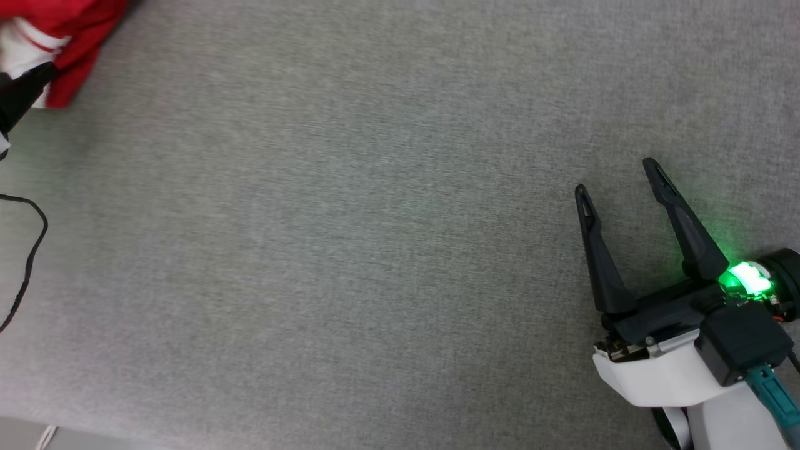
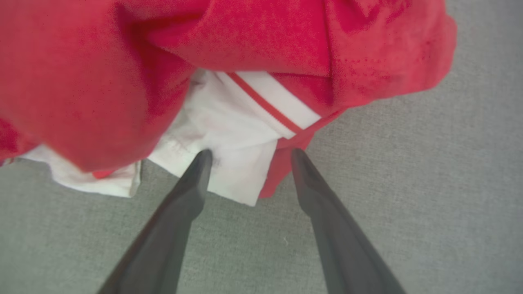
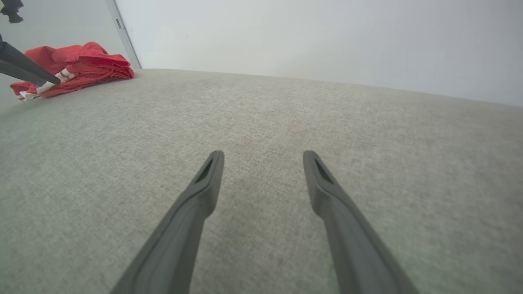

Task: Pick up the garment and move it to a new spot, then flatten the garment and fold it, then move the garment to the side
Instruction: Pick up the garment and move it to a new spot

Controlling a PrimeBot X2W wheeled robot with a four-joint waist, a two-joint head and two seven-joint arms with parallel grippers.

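The garment [image 1: 75, 37], red with a white striped sleeve, lies bunched at the far left corner of the grey table [image 1: 350, 237]. In the left wrist view the garment [image 2: 253, 53] fills the top, its white sleeve cuff reaching down between my fingers. My left gripper [image 2: 250, 157] is open, one fingertip touching the white cuff, the other beside the red hem. In the head view a dark left finger [image 1: 25, 94] meets the cloth's edge. My right gripper [image 1: 615, 178] hangs open over bare table at the lower right, also open as the right gripper [image 3: 263, 157]. The garment [image 3: 77, 65] lies far off left there.
A thin black cable [image 1: 28, 262] loops along the left edge. The table's front edge [image 1: 125, 431] runs along the bottom left. A pale wall [image 3: 327, 41] rises behind the table, with a grey upright strip [image 3: 124, 36] near the garment.
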